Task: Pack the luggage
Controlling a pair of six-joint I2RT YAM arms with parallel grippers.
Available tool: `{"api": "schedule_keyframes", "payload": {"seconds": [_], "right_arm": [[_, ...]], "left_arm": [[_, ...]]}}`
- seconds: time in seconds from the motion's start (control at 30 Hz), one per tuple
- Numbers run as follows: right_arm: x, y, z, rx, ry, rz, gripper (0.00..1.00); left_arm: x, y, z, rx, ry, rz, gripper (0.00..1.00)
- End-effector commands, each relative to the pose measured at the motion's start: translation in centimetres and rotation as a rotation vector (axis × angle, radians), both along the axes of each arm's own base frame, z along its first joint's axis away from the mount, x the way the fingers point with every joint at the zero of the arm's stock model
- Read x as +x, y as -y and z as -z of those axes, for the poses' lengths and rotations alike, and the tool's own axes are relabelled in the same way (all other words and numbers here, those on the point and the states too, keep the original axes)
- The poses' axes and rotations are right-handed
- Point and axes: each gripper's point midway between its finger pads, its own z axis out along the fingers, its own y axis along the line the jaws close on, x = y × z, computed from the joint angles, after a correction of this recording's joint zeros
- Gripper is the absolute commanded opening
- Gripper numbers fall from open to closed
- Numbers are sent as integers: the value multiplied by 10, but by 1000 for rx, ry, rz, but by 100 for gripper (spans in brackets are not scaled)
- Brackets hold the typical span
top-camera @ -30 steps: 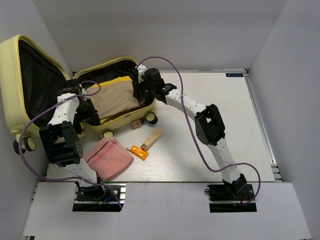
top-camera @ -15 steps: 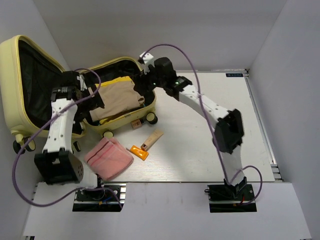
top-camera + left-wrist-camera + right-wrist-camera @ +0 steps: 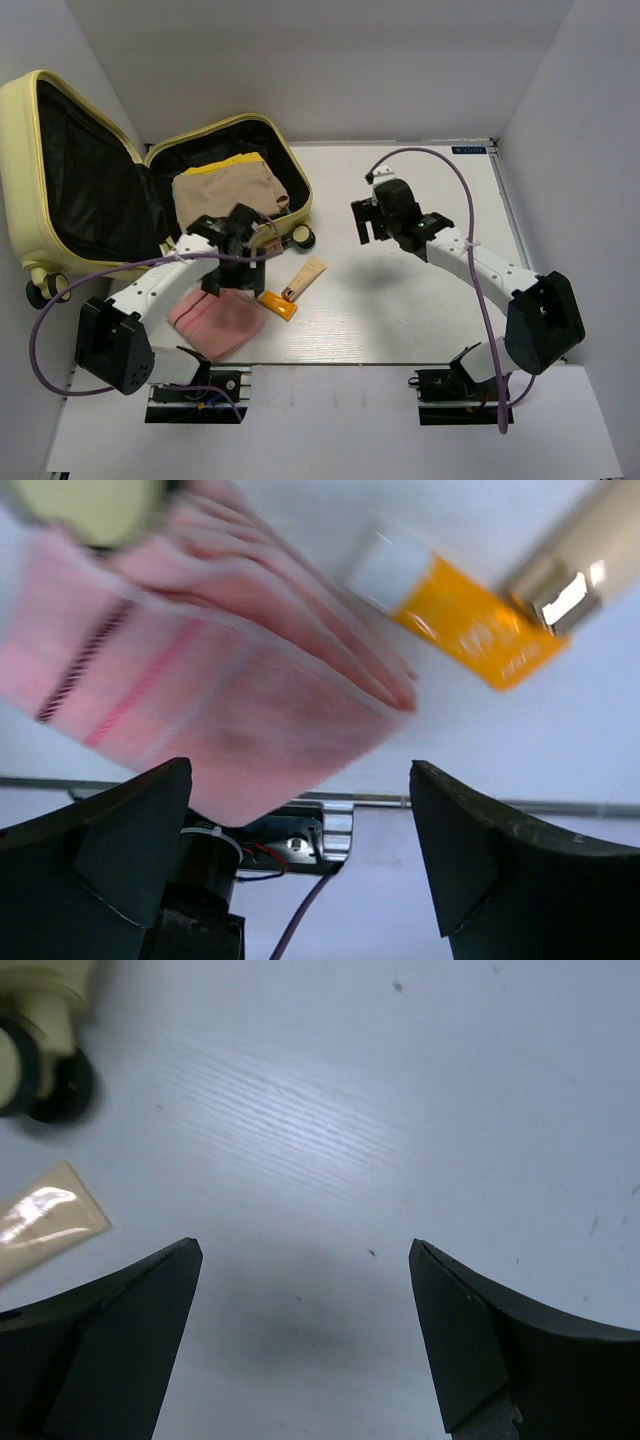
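Note:
The luggage [image 3: 60, 110], a pale yellow hard-shell suitcase, lies open at the far left, its lid leaning on the wall. A folded beige cloth [image 3: 230, 190] rests in its black-lined base on top of something yellow. My left gripper [image 3: 232, 272] hangs open and empty over a folded pink towel [image 3: 215, 320], just in front of the suitcase. In the left wrist view the left gripper [image 3: 300, 770] frames the pink towel [image 3: 200, 700]. My right gripper [image 3: 370, 230] hovers open and empty over bare table [image 3: 330, 1140], right of the suitcase; the right wrist view shows the same gripper [image 3: 305, 1245].
An orange tube [image 3: 278, 304] and a beige tube [image 3: 303, 278] lie on the table [image 3: 400, 310] between the arms; the wrist views show the orange tube [image 3: 470, 630] and the beige tube [image 3: 40, 1215]. A suitcase wheel [image 3: 302, 236] juts over the table. White walls close in on three sides.
Both grippers opened and left the suitcase, with the beige cloth lying inside. The left arm swung near, over the pink towel; the right arm swung right, over the table.

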Motion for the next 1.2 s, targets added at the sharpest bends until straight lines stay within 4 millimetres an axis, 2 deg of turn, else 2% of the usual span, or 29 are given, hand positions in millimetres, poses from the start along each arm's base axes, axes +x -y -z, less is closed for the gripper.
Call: {"api": "schedule_keyframes", "payload": {"seconds": [0.0,0.1,0.27,0.4,0.63,0.73,0.77,0.87,0.9,0.97,1.0,1.03,1.1,1.13,1.17], "right_arm": [[-6,32,4,-22,-9,138,90],[-12,37,16,-22,-51,140,90],[-13,46,19,-30,-70,158,90],[-12,51,21,-34,-75,165,90],[-10,59,21,-34,-76,190,90],[-10,62,19,-32,-69,194,90],[-9,65,21,-35,-69,203,90],[-11,65,20,-30,-69,200,90],[-10,64,17,-18,-60,198,90],[-11,63,18,-14,-59,191,90],[-10,64,15,-10,-52,193,90],[-10,64,16,-10,-53,194,90],[-9,66,13,-11,-44,195,90],[-10,66,14,-14,-48,194,90],[-11,66,13,-12,-46,194,90]], "left_arm": [[-8,34,8,-30,43,149,100],[-14,51,18,-35,55,279,100],[-32,51,41,-1,-37,363,100],[-42,39,63,75,-94,380,100],[-53,19,86,189,-178,347,100],[-51,11,98,246,-196,333,94],[-53,8,106,275,-228,322,90],[-50,2,113,309,-276,246,64],[-49,3,113,311,-275,239,49],[-49,1,114,323,-281,238,31],[-49,1,113,323,-281,239,11],[-48,3,110,310,-267,240,0],[-44,6,104,299,-248,246,0],[-43,2,93,304,-237,255,0],[-33,9,84,289,-200,257,0]]}}
